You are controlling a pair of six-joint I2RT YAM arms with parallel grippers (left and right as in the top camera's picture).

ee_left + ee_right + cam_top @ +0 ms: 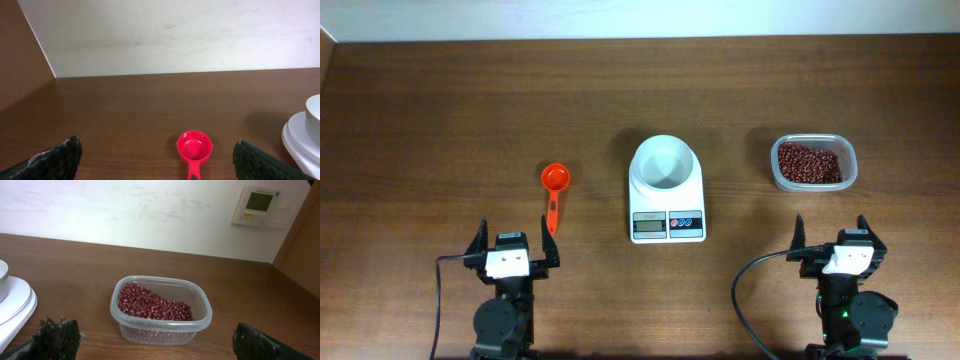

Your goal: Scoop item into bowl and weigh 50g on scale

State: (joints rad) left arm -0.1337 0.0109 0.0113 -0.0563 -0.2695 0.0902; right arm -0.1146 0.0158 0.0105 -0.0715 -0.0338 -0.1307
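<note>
Apparently nothing is scooped yet: the white bowl [666,165] sits empty on the scale [667,227], the beans [810,163] lie in a clear tub [851,168] to its right, an orange scoop [554,190] lies untouched. Left gripper [516,238] and right gripper [831,228] gape wide, empty.

Bowl [665,165] sits on scale [667,228], between orange scoop [555,181] and tub [775,166] of beans [810,163].

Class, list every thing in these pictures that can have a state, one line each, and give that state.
Flat white rectangular kitchen scale: display unreadable.
Small round white bowl: empty, standing on the scale.
Clear rectangular plastic tub: lidless, partly filled with small reddish-brown beans.
Orange plastic scoop: empty, lying on the wooden table.
Left gripper: open, holding nothing.
Right gripper: open, holding nothing.
</note>
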